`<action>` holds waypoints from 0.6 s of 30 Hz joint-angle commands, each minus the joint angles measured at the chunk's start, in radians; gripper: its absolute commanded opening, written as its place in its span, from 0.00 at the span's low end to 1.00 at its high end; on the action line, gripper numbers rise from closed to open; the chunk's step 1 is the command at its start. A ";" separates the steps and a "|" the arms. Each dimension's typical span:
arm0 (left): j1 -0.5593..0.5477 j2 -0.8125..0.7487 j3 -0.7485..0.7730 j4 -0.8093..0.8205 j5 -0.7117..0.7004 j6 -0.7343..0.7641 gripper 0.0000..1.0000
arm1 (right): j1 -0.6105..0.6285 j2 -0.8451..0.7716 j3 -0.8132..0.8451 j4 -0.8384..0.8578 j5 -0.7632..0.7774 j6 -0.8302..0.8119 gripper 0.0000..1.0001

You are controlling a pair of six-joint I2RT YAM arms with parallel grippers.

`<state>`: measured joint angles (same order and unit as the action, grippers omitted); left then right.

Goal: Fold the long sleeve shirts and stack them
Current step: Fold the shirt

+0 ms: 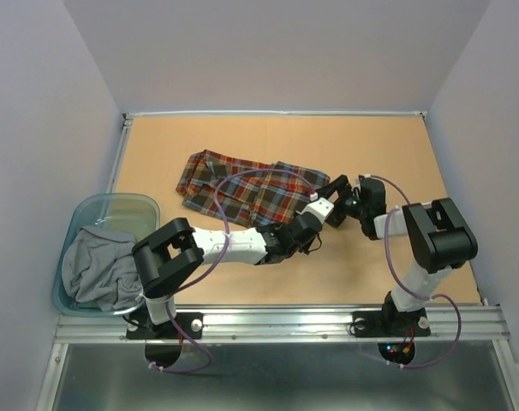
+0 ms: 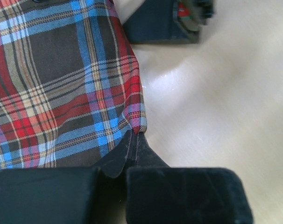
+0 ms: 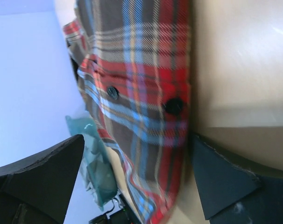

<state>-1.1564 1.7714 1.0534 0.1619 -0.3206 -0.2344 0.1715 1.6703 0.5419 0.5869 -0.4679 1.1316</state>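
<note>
A plaid long sleeve shirt (image 1: 242,184) in red, brown and blue lies crumpled on the wooden table. My left gripper (image 1: 304,224) is at its near right corner. In the left wrist view the gripper (image 2: 134,137) is shut on that corner of the shirt (image 2: 62,84), with the cloth pinched between the fingertips. My right gripper (image 1: 337,190) is at the shirt's right edge, just beyond the left one. In the right wrist view it (image 3: 137,144) is open, and the buttoned edge of the shirt (image 3: 141,70) hangs between its spread fingers without being clamped.
A teal plastic bin (image 1: 114,205) stands at the table's left edge and holds a crumpled grey garment (image 1: 97,265). White walls close in the table on three sides. A metal rail (image 1: 277,321) runs along the near edge by the arm bases.
</note>
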 commanded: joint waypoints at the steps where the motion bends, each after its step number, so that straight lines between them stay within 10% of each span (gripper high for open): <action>1: 0.000 -0.059 0.005 0.014 0.006 -0.040 0.00 | 0.011 0.162 0.035 0.125 -0.055 0.000 0.94; 12: -0.009 -0.020 0.071 0.018 0.078 -0.115 0.00 | 0.014 0.302 0.131 0.169 -0.075 -0.036 0.56; 14: -0.012 -0.020 0.082 0.015 0.080 -0.126 0.00 | 0.014 0.319 0.161 0.168 -0.092 -0.052 0.28; 18: -0.009 -0.056 0.076 0.007 0.031 -0.146 0.21 | 0.011 0.316 0.167 0.157 -0.094 -0.076 0.03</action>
<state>-1.1564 1.7710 1.0935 0.1558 -0.2752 -0.3408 0.1761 1.9793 0.6804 0.7925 -0.5850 1.1229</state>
